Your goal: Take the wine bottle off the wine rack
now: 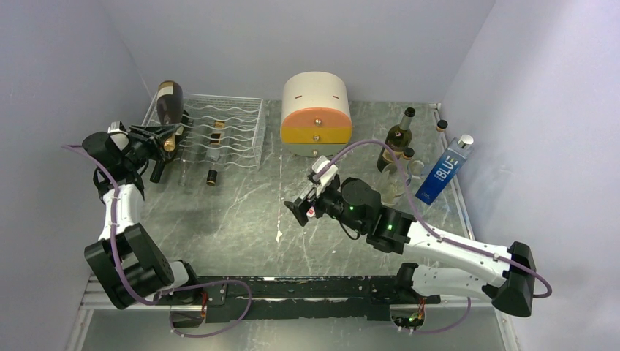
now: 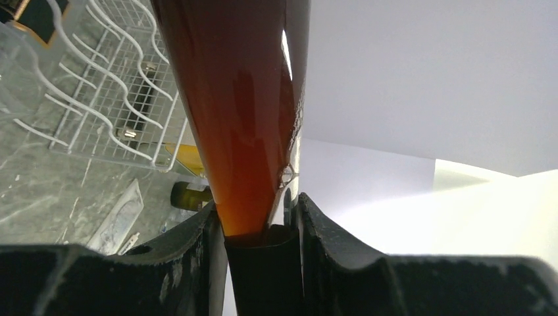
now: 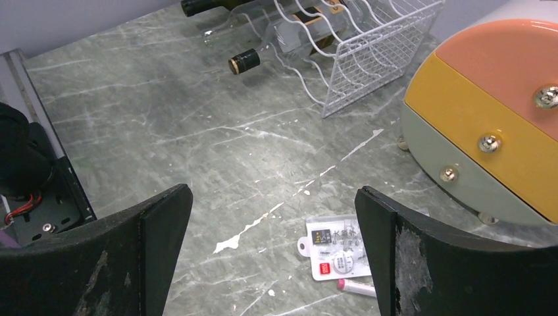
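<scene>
**Left gripper [image 2: 260, 214] clamped on the wine bottle [image 2: 230, 99], lifted beside the wine rack [image 2: 125, 125]**

Closest in my wrist feed, the left gripper's jaws are closed tight on the bottle's dark neck. That hold makes sense, since the neck is the one part slim enough for the fingers. The amber body rises away from the gripper, and the wine rack lies below and off to one side. I judge the wine bottle clear of the wire, though close by the rack's left end. My right gripper [image 3: 271, 197] hangs wide open with nothing in it over the bench [image 3: 164, 131], above a small card [image 3: 332, 247] and out of the way. Farther back, other bottles [image 3: 247, 60] lie in the rack, with the drawer cabinet [image 3: 487, 125] beside it.
</scene>
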